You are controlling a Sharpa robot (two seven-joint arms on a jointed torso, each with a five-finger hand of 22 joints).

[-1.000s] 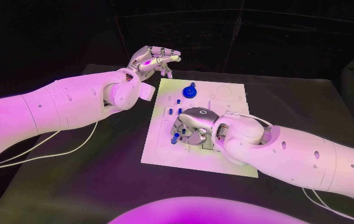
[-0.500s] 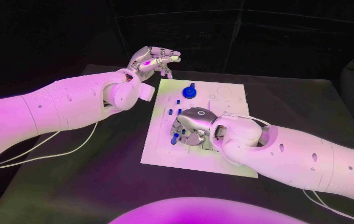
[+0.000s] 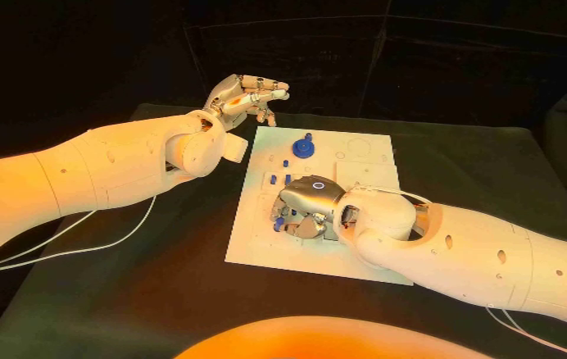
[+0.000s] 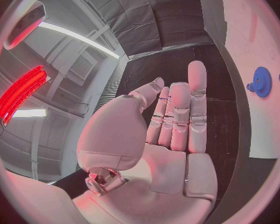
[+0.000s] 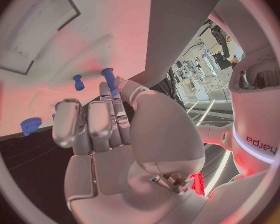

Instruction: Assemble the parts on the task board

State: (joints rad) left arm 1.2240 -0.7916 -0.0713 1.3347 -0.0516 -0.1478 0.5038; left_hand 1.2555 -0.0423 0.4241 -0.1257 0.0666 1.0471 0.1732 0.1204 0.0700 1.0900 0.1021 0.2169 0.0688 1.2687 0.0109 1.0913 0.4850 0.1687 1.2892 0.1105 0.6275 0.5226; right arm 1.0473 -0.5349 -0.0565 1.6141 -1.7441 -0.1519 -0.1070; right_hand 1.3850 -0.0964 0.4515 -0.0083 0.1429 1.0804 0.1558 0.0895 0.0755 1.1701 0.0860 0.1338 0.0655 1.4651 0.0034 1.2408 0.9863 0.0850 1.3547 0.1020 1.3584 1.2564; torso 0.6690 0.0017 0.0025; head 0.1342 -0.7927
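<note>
Two hands divide the work. Head view: the right hand (image 3: 310,207) curls low over the task board (image 3: 266,244) among small blue parts (image 3: 280,223); the left hand (image 3: 246,97) waits beyond the board's far corner, likely keeping clear. Left wrist view: its fingers (image 4: 180,117) lie straight together, empty. Right wrist view: fingertips (image 5: 109,92) pinch a blue peg (image 5: 107,78) against the board.

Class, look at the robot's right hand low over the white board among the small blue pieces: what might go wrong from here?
1. The right hand sits low among blue pegs; it may knock one over.
2. It hides the spot beneath it in the head view, so a misaligned peg at its fingertips might go unnoticed.
3. The board might slide if the hand pushes sideways; the left hand hangs off it.
</note>
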